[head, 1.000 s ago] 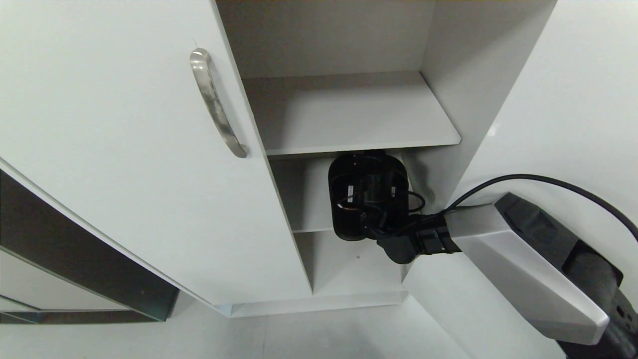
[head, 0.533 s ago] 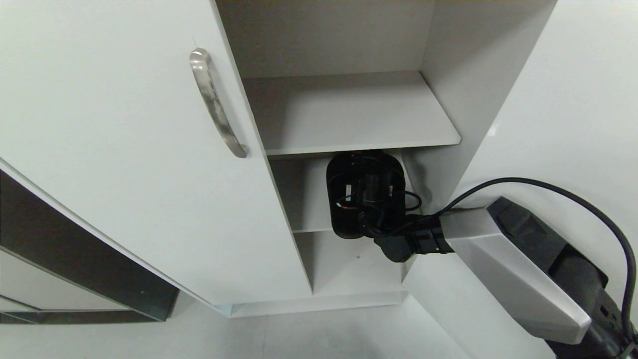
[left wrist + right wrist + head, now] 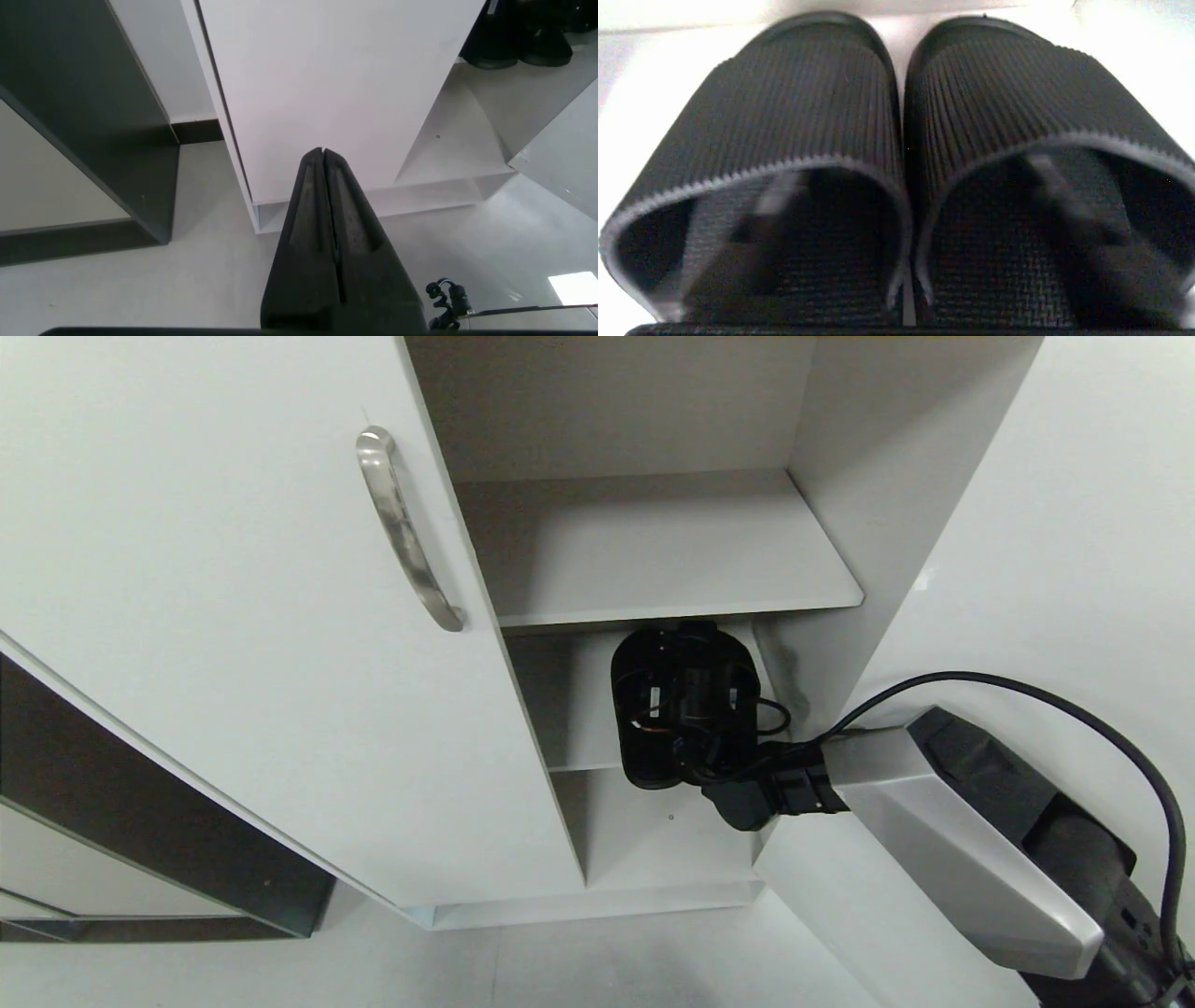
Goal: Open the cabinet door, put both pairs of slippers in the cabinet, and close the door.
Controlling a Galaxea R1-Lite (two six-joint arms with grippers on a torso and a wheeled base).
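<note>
The black slippers (image 3: 803, 121) lie side by side on the cabinet's (image 3: 840, 457) middle shelf (image 3: 579, 756), toes toward its back. The right gripper (image 3: 684, 695) reaches in at them; whether it grasps them cannot be told. The left gripper (image 3: 322, 159) hangs clenched and empty before the shut door (image 3: 327, 84).

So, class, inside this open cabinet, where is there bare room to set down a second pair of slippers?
The top shelf, between the left door and the right side wall, is bare. The bottom compartment looks bare too. The middle shelf is crowded: the right gripper and the black slippers occupy it.
</note>
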